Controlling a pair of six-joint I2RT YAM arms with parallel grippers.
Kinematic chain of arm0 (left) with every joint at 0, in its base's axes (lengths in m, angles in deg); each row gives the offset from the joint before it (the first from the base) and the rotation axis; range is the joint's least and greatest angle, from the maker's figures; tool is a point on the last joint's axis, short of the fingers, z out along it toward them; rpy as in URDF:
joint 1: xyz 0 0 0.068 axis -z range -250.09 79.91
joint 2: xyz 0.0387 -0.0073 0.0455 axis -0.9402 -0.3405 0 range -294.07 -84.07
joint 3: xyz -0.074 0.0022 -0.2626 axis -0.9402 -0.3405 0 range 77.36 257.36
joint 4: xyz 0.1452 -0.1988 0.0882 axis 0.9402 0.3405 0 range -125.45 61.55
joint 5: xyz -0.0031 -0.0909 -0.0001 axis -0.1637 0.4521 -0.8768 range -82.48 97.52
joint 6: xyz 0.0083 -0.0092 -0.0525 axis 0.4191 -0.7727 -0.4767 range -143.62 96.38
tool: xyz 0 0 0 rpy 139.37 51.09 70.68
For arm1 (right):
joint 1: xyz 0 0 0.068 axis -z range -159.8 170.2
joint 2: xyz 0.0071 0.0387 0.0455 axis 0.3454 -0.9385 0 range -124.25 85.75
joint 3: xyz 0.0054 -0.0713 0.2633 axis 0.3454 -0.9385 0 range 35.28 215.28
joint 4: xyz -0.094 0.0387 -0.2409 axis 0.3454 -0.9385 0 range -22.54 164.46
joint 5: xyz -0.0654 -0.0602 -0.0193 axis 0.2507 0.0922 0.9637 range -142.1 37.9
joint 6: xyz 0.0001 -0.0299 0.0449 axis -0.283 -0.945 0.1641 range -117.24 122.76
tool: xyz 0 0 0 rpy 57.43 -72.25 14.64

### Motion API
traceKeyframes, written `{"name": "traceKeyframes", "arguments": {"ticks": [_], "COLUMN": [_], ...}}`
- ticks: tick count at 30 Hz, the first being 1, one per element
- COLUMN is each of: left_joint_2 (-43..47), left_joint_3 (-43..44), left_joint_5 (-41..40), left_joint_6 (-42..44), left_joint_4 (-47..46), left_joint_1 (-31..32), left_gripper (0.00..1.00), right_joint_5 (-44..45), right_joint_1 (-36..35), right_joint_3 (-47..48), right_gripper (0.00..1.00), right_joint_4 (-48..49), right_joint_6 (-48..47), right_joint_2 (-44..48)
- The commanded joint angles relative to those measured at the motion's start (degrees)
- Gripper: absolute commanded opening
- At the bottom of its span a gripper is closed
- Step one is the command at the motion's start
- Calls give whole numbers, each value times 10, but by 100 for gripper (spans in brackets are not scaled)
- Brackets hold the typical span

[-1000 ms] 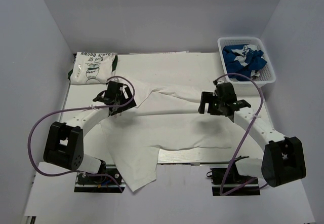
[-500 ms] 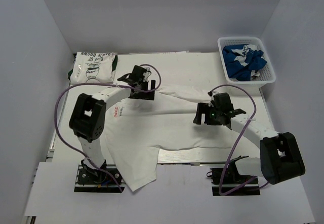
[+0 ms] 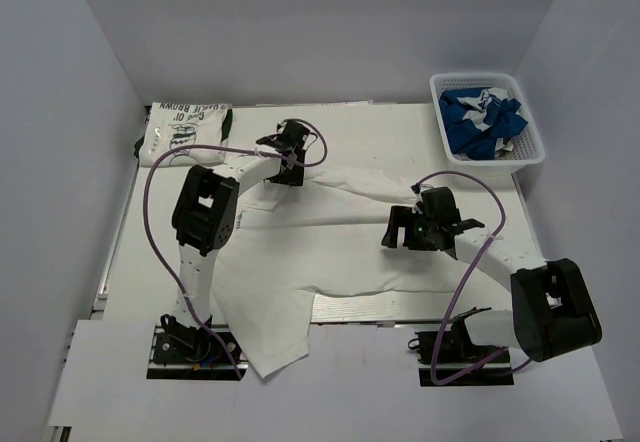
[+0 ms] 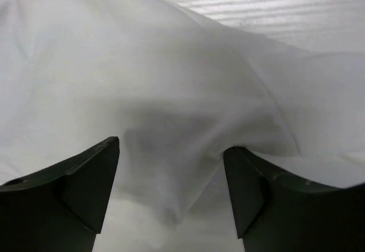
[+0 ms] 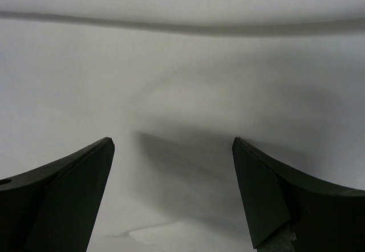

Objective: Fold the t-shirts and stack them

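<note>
White tabletop (image 3: 400, 127) from above: one green-print shirt (image 3: 185, 130) lies folded at the far left corner, a white shirt (image 3: 330, 247) sprawls unfolded mid-table, and blue shirts (image 3: 483, 114) sit in the basket (image 3: 500, 159) (so roughly a third done, I judge). Left wrist: the left gripper (image 4: 171, 146) gapes wide over white cloth, holding nothing. Right wrist: the right gripper (image 5: 171, 143) is likewise spread and empty.

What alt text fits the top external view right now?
A white t-shirt lies spread across the table, with the left gripper over its far edge and the right gripper over its right side. A folded green-print shirt sits far left; a basket holding a blue shirt sits far right.
</note>
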Motion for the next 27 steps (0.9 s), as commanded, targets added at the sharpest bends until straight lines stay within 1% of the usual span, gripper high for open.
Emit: {"name": "traceKeyframes", "arguments": {"ticks": [1, 2, 4, 5, 6, 8, 9, 10, 11, 12, 14, 15, 16, 17, 18, 19, 20, 21, 22, 23, 24, 25, 27], "left_joint_2": [4, 4, 11, 11, 11, 4, -3, -16, -21, -21, -21, -21, -21, -21, -21, -21, -28, -34, -47, -54, -61, -79, -96], "left_joint_3": [46, 46, 46, 52, 52, 83, 95, 121, 134, 141, 141, 132, 127, 122, 114, 102, 101, 121, 131, 140, 140, 140, 147], "left_joint_5": [-64, -80, -87, -103, -112, -127, -127, -127, -127, -114, -82, -63, -5, 31, 61, 87, 80, 75, 61, 43, 14, -59, -136], "left_joint_6": [-8, -14, -14, -14, -5, 8, 21, 29, 41, 96, 173, 269, 327, 388, 448, 533, 551, 557, 557, 557, 557, 565, 570], "left_joint_4": [28, 33, 27, 18, 18, 13, 13, 13, 5, -25, -80, -139, -160, -180, -221, -251, -283, -307, -338, -363, -397, -474, -514], "left_joint_1": [-1, -8, -14, -14, -14, -14, -19, -19, -19, -19, -14, -9, -9, -9, -2, -2, -2, -2, -2, -2, -2, 3, 8], "left_gripper": [83, 73, 61, 56, 47, 36, 13, 0, 0, 0, 0, 0, 0, 0, 0, 0, 0, 0, 2, 26, 54, 99, 100], "right_joint_5": [21, 23, 28, 26, 28, 34, 35, 35, 35, 38, 36, 34, 33, 29, 27, 25, 23, 23, 21, 22, 15, 13, 6], "right_joint_1": [2, 2, 4, 4, 6, 8, 8, 9, 12, 11, 15, 16, 16, 18, 18, 21, 21, 21, 21, 22, 21, 23, 23], "right_joint_3": [-17, -18, -25, -27, -32, -35, -37, -40, -40, -38, -35, -33, -31, -30, -30, -29, -28, -28, -27, -25, -25, -25, -25], "right_gripper": [90, 90, 90, 90, 90, 90, 90, 90, 90, 90, 90, 90, 90, 90, 90, 90, 90, 90, 90, 90, 90, 90, 90], "right_joint_4": [5, 2, 3, 5, 3, 1, 0, -1, -1, -2, -4, -9, -12, -15, -15, -15, -14, -18, -19, -20, -19, -15, -14], "right_joint_6": [11, 15, 27, 33, 38, 45, 47, 47, 50, 52, 55, 56, 56, 54, 48, 48, 45, 47, 46, 46, 44, 41, 38], "right_joint_2": [-6, -13, -25, -28, -35, -40, -42, -44, -47, -50, -52, -57, -59, -61, -58, -60, -60, -60, -64, -64, -63, -66, -66]}}
